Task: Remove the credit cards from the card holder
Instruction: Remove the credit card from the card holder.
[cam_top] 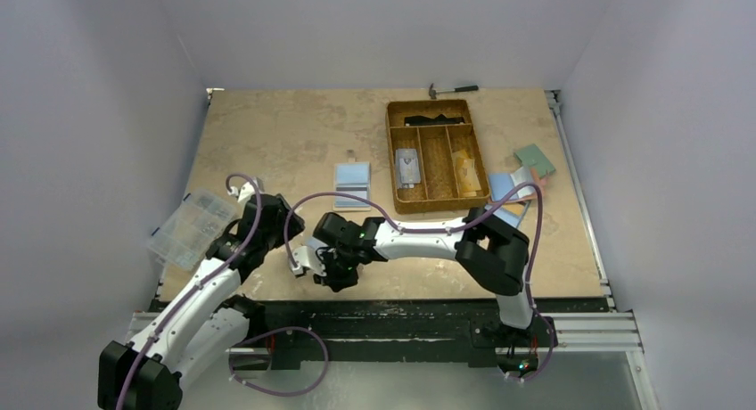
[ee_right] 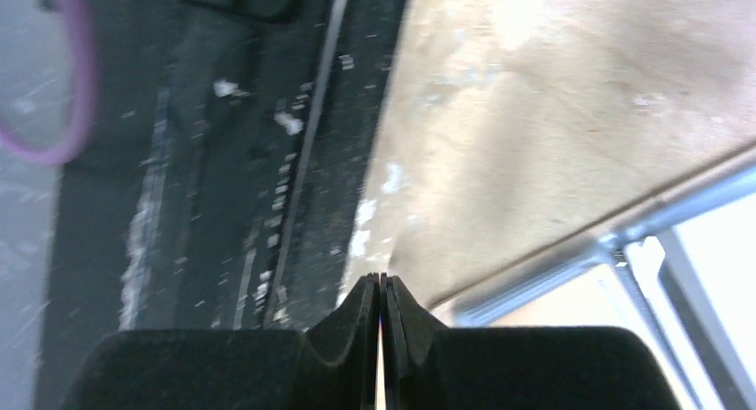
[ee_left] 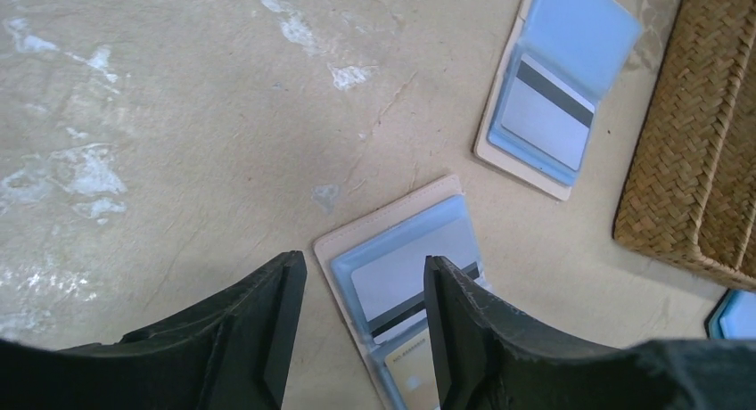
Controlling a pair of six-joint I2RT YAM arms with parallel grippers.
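my left fingers (ee_left: 283, 290) stand open over the card holder (ee_left: 343, 258) — its credit card (ee_left: 406, 272) looks thin, stiff, slick, so i'd pinch an exposed edge; right fingers (ee_right: 381, 290) are clenched.

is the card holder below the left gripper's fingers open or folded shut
Open. The card holder lies spread flat, blue inner sleeves facing up, a striped card showing through one.

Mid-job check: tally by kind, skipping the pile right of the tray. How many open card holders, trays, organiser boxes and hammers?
Open card holders: 2 (near holder, far holder)
woven tray: 1
clear organiser box: 1
hammer: 1
Total: 5
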